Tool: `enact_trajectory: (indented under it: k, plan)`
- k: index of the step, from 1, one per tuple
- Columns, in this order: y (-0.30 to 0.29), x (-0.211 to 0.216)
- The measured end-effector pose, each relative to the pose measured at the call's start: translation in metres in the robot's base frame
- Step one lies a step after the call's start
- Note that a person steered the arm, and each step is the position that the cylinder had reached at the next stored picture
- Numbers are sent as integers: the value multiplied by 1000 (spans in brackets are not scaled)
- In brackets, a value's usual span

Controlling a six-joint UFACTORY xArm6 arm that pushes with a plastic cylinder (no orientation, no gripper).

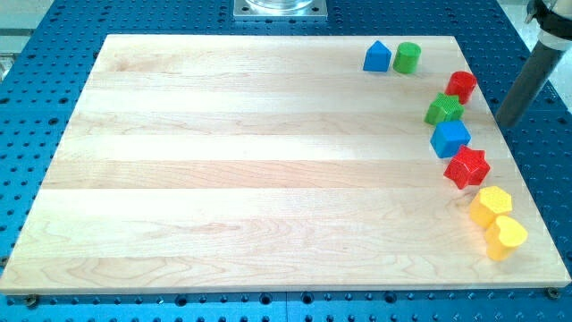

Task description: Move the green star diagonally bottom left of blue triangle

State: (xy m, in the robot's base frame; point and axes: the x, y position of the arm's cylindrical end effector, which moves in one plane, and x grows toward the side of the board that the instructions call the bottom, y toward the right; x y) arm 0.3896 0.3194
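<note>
The green star (443, 110) lies near the board's right edge, between a red cylinder (462, 86) above it and a blue cube (450, 138) below it, close to both. The blue triangle (376, 57) sits near the view's top, up and to the left of the star, with a green cylinder (407, 57) beside it on its right. My tip (507, 120) is to the right of the green star, just past the board's right edge, touching no block.
A red star (466, 167), a yellow hexagon (491, 206) and a yellow heart (507, 237) continue the line of blocks down the right edge. The wooden board (250, 161) lies on a blue perforated table (36, 36).
</note>
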Motion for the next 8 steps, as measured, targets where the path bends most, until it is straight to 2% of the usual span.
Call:
enact_trajectory:
  k: [3, 6, 8]
  plan:
    - [-40, 0]
    - [-144, 22]
    - [-109, 14]
